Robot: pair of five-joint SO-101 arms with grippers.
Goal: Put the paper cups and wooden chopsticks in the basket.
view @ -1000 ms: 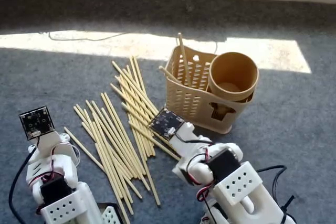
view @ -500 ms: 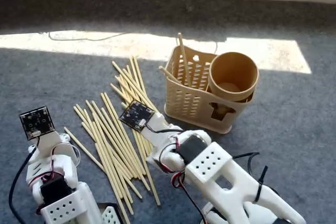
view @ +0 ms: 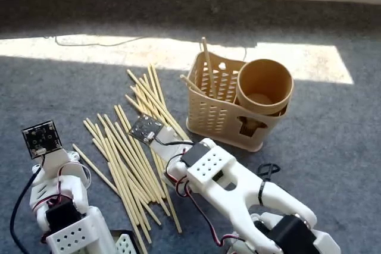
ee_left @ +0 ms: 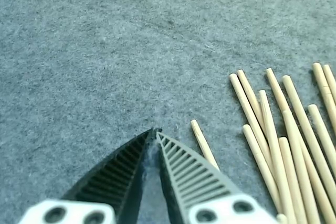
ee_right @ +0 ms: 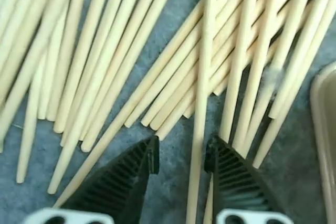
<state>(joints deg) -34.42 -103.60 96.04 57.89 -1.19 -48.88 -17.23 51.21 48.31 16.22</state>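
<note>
Right gripper (ee_right: 182, 156) hangs low over the loose chopsticks (view: 128, 147), its jaws spread apart and straddling a single chopstick (ee_right: 202, 103) that runs between the tips; nothing is gripped. A second ago the right arm (view: 208, 168) was beside the front of the basket (view: 217, 114); it has since shifted a little left to the basket-side edge of the pile on the grey carpet (view: 333, 147). The basket has not shifted: it stands upright just beside the far end of the pile, with the paper cup (view: 265, 84) in one compartment and two chopsticks (view: 206, 66) poking out of the other. The left gripper (ee_left: 156, 134) is closed with its tips together and empty, over bare carpet just beside the outermost chopstick end (ee_left: 198, 128). The left arm (view: 59, 200) has stayed where it was.
</note>
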